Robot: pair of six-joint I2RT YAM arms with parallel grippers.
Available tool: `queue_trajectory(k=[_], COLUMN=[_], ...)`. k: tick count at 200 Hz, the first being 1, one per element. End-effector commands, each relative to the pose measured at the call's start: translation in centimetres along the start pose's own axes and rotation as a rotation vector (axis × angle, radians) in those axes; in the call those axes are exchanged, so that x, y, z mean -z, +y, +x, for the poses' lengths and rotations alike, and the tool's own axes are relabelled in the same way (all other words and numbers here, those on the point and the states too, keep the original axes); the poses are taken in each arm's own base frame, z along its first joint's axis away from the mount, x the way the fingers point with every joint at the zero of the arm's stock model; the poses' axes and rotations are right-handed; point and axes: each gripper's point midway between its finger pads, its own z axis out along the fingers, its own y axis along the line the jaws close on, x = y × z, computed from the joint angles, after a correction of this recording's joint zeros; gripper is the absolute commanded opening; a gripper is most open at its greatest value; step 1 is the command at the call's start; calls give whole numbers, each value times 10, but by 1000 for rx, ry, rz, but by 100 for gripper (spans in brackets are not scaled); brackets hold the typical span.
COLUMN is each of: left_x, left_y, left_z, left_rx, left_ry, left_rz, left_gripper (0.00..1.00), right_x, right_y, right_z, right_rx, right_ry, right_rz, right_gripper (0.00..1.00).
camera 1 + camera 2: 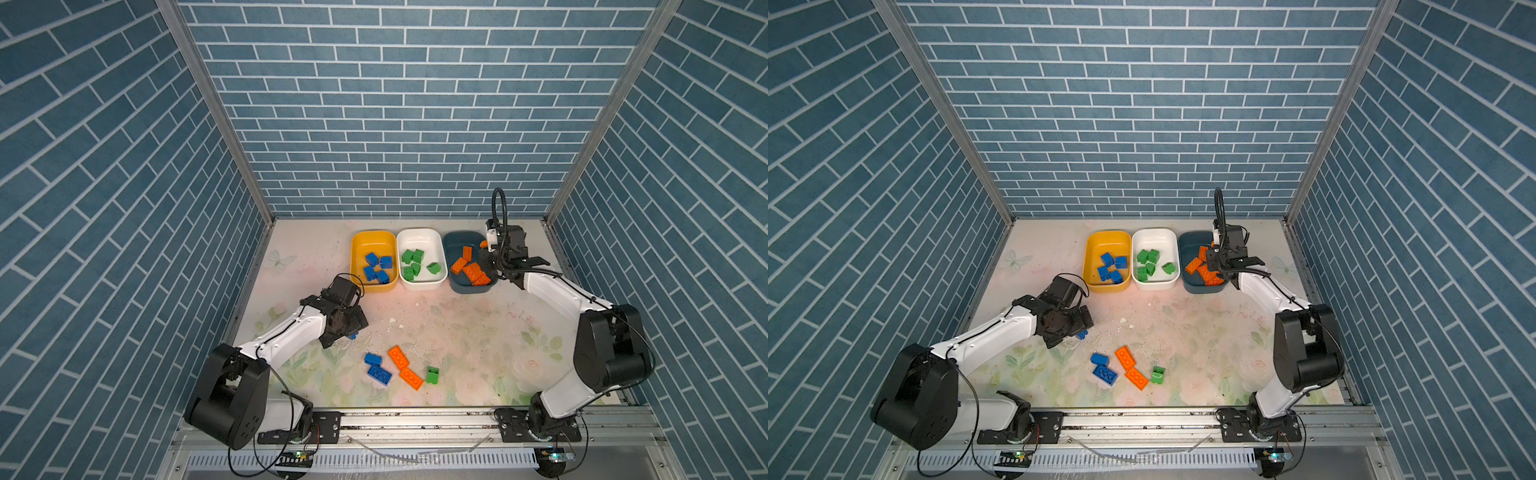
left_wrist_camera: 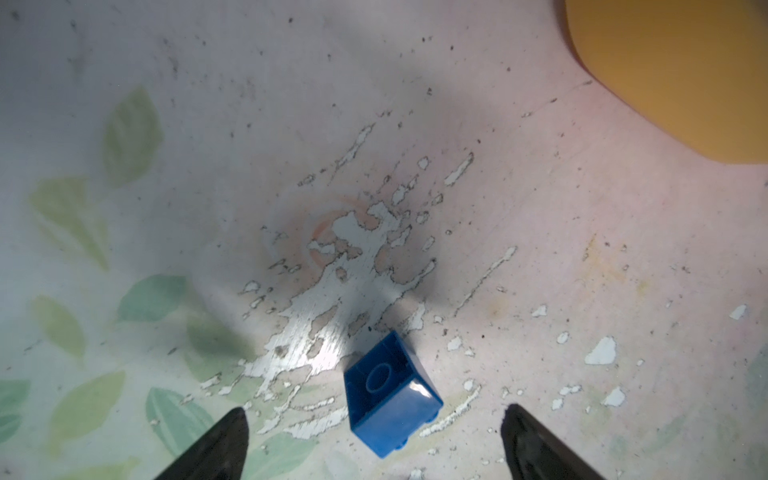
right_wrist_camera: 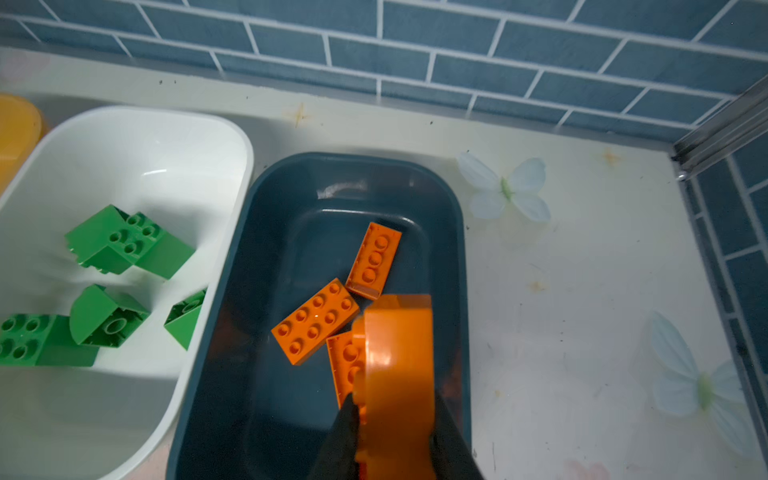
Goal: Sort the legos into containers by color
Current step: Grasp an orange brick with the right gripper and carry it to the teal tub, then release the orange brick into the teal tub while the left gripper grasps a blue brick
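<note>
Presently: the orange brick [image 3: 395, 365], long and flat, is pinched on edge in the right gripper [image 3: 397, 432], jaws clamped on its two broad faces. It hangs above the dark teal tub [image 3: 457, 232], which stands just beside the white tub [image 3: 239, 166] on the right arm's side. Likely carried edge-up so it drops clear onto the orange bricks [image 3: 316, 322] lying in there. The white tub holds only green blocks [image 3: 124, 245]. The yellow tub [image 1: 357, 249], close against the white tub's other side, holds only blue blocks [image 1: 376, 266], so the colour scheme looks settled. Forward of the white tub, toward the left arm, a lone blue block [image 2: 390, 395] lies tipped on its side on the table [image 2: 582, 249]. The left gripper [image 2: 376, 411] hangs over it, fingers spread wide on either side and touching nothing; reads as lining up a pick. Well forward of the white tub a loose cluster waits: two blue [image 1: 379, 374], two orange [image 1: 398, 357], one green [image 1: 432, 375]. Writing: none legible. No brand shows on tubs or arms, and the stud markings are too blurred to read.
</note>
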Motion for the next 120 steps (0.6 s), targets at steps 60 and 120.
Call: queue_trajectory(k=[60, 120], left_x=[-12, -27], left_y=[-3, -1], left_z=[3, 8], left_rx=[28, 21], left_ry=[26, 48], left_rz=[-7, -62], left_gripper=[71, 52], right_x=[5, 33], right_y=[13, 15], right_z=[-13, -6], right_rx=[-141, -139], right_ry=[-10, -81], right_rz=[-64, -91], right_gripper=[99, 99])
